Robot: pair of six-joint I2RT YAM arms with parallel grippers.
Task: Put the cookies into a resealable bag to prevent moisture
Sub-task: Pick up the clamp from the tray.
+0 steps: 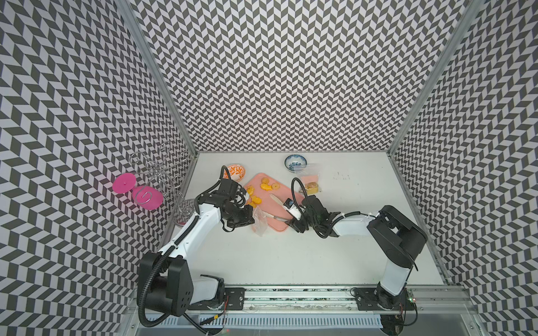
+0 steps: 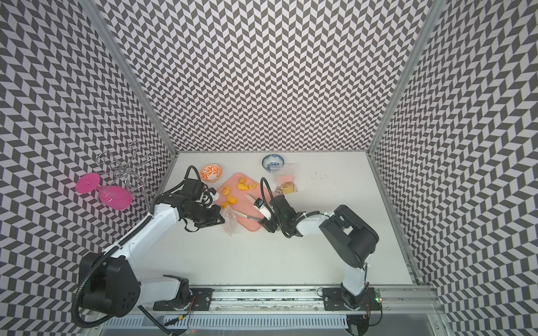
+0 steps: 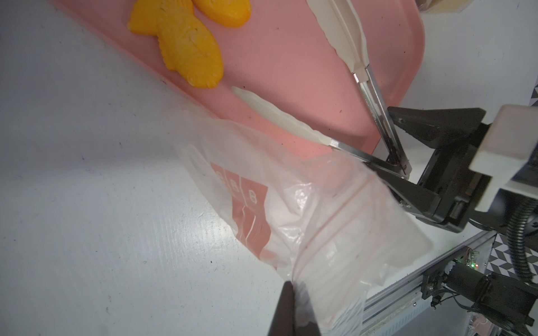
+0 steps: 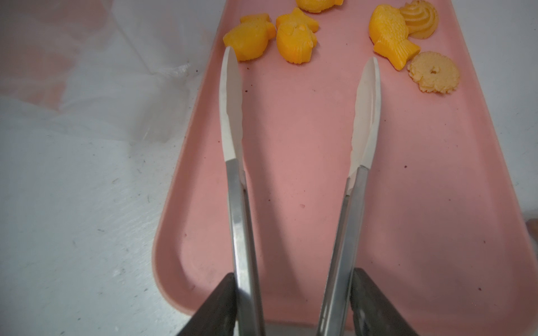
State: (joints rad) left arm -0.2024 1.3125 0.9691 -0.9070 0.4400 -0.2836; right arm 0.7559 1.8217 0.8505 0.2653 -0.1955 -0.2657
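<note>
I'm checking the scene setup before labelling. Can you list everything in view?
cookies: six loose, yellow-orange, on the tray's far half; more inside the second bag
clear bag: one, pink print, at the tray's near edge
second bag: one, clear with a pink label, beside the blue bowl
tray: one, pink, mid-table
tongs: one, steel with white tips, over the tray
orange bowl: one, orange-white, behind the tray
blue bowl: one, blue-white, near the back wall
wire rack: one, silver, at the left wall
pink glassware: count unclear, on the rack
table: one, white
left gripper: black, shut on the clear bag
right gripper: black, gripping the tongs
</note>
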